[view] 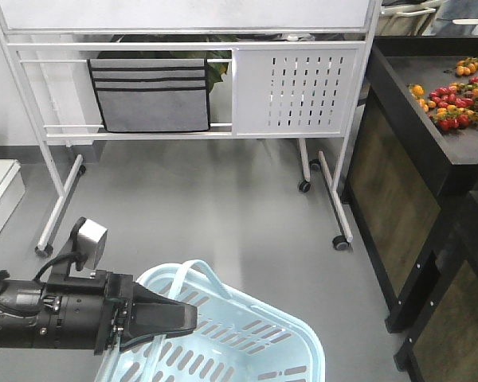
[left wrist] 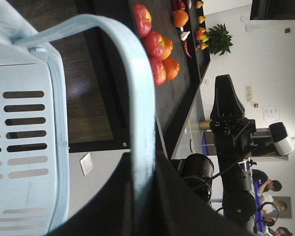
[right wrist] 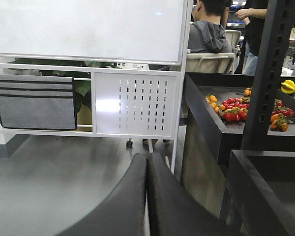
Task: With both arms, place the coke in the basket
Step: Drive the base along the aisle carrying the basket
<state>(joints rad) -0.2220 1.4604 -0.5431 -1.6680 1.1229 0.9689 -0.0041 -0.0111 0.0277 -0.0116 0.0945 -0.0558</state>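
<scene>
A light blue basket (view: 255,336) with slotted sides sits at 6 o'clock in the front view, tilted, above a grey floor (view: 223,199). The left gripper (view: 190,318) reaches in from 9 o'clock, a small silver-grey box (view: 88,241) on top of it, and its jaws are closed around one thin loop handle (view: 193,270) of the basket. In the left wrist view the handle (left wrist: 143,118) runs straight between the dark fingers (left wrist: 172,196). The right gripper (right wrist: 147,164) has its jaws pressed together, gripping nothing. A whiteboard stand (view: 295,87) is at 12 o'clock. A dark bench (view: 414,87) at 2 o'clock carries red and orange fruit (view: 454,99).
</scene>
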